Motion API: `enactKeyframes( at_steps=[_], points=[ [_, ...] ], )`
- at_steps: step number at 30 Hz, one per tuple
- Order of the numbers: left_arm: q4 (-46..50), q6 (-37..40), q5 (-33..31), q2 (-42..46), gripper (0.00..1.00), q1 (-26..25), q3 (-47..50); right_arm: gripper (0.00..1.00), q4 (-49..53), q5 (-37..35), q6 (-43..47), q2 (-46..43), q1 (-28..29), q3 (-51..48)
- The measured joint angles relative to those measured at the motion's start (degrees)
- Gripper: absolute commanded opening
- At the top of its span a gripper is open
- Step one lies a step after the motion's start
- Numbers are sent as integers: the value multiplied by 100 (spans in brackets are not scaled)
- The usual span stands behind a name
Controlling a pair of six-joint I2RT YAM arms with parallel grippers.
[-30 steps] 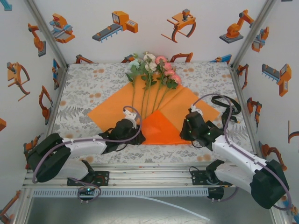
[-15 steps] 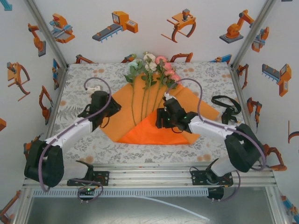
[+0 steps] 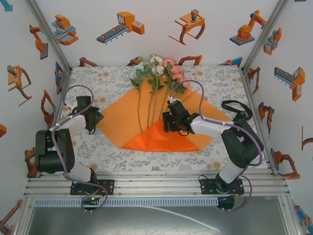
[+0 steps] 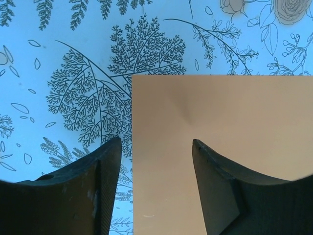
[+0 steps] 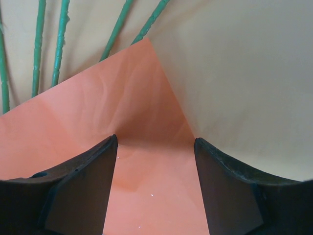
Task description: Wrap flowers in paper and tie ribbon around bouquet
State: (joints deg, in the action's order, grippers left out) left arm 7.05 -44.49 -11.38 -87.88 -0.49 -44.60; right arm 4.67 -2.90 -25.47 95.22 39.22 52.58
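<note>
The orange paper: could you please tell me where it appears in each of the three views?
Top external: paper mid-table, under the flower stems.
Left wrist: its corner fills the lower right, ahead of the open left gripper.
Right wrist: pale sheet across the top, folded flap at centre.
Shared landmark: the flower stems, top left in the right wrist view.

Left gripper (image 3: 94, 119), fingers spread, sits at the left corner of the paper (image 3: 120, 122). Through its wrist camera I see flat tablecloth (image 4: 73, 58) ahead and to the left, open for a pass. The left wall (image 3: 24, 112) is close behind that arm.

Right gripper (image 5: 155, 142), also spread, hangs over the folded flap. The stems (image 5: 62, 39) of the flowers (image 3: 157, 68) fan across the way just ahead.

The ribbon (image 3: 238, 111) lies heaped near the right wall (image 3: 288, 112).

Both back corners and the near strip before the paper are open.
</note>
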Motion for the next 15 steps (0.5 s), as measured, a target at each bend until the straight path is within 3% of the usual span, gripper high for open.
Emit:
enactKeyframes(
  at_steps=[7, 15],
  points=[
    [-702, -57, 409, -227, 50, -50, 52, 57, 0, 149, 94, 15, 0, 0],
    [-2094, -754, 1556, -59, 50, -743, 809, 56, 35, 181, 92, 103, 0, 0]
  ],
)
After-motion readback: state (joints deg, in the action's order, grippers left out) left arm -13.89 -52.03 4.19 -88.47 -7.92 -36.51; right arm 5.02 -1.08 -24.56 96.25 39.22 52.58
